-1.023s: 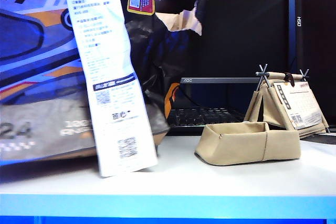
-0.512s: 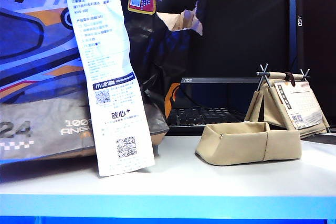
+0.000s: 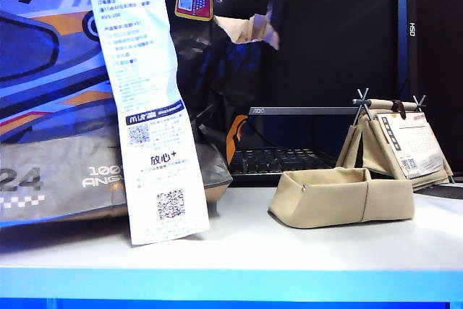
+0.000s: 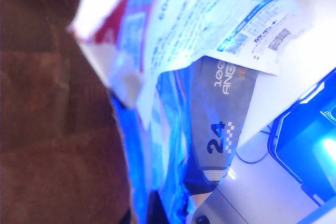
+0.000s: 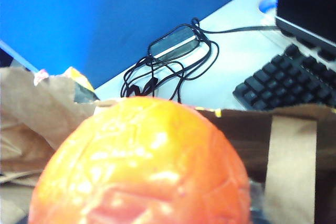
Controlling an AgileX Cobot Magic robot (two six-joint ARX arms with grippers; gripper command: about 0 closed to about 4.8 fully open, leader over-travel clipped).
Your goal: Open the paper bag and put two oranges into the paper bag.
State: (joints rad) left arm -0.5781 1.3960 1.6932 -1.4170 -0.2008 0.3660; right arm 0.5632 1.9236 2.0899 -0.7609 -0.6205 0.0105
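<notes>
The left end effector is pressed shut; its fingertips just show at the bag's rim, and its wrist camera sits right against the upper edge of the bag. The right end effector's fingers are hidden, so I cannot tell whether they are spread or pinching. Its camera looks past one fruit at the bag's open top.

One large brown kraft paper bag [image 3: 51,106] with a blue, grey and orange racing print and a "24" stands on the left of the white tabletop [image 3: 289,251]. One long white QR-code receipt [image 3: 148,106] hangs down its near face. One black keyboard [image 3: 282,158] lies at the far edge. One low beige fabric tray [image 3: 340,197] sits on the right, well apart from the bag, and one small beige tent-shaped calendar stand [image 3: 394,142] stands just behind it. Only one glossy, dimpled orange-red orange [image 5: 142,166] shows, filling the right wrist view in front of the bag's rim.
</notes>
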